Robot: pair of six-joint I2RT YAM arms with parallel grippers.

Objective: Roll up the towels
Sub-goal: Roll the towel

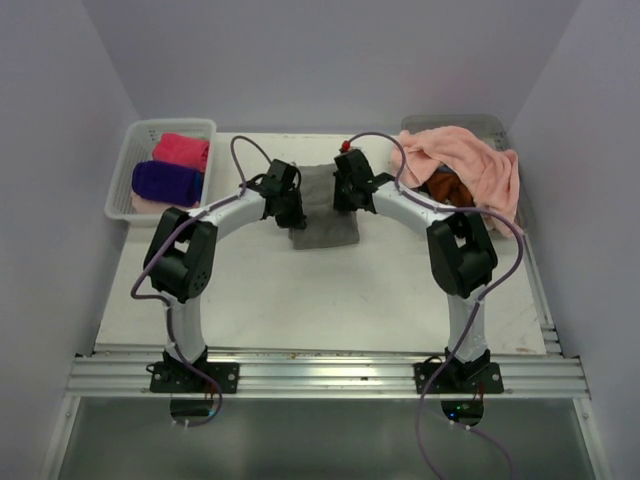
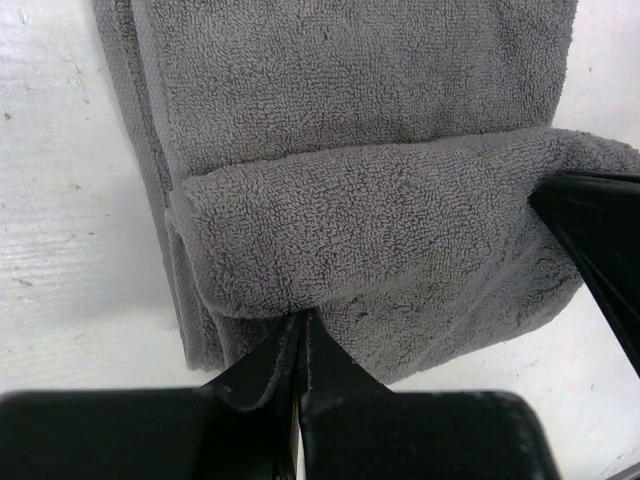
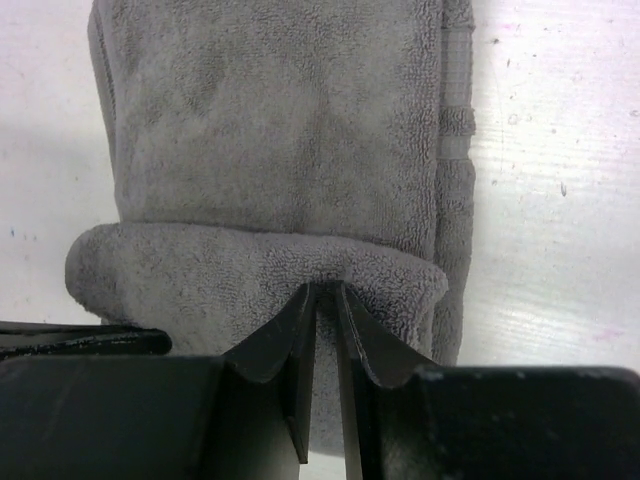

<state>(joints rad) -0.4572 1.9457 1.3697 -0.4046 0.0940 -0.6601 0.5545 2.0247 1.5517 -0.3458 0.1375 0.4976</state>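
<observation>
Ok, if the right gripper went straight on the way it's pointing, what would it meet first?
The grey towel: the right gripper has its tips at the folded-over edge, seemingly pinching it. Beyond the fold lies only more of that towel, flat.

Robot lab test booth, not a home: plain white walls [image 1: 300, 60] box in a white table [image 1: 300, 300]; left arm [image 1: 185, 260] & right arm [image 1: 460, 255] bolted to aluminium rail [image 1: 320, 375], w/ loose cables [image 1: 505, 235].

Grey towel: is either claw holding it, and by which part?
Both. The left claw and the right claw each pinch the grey towel at its rolled-over end, one toward each side of the fold.
</observation>
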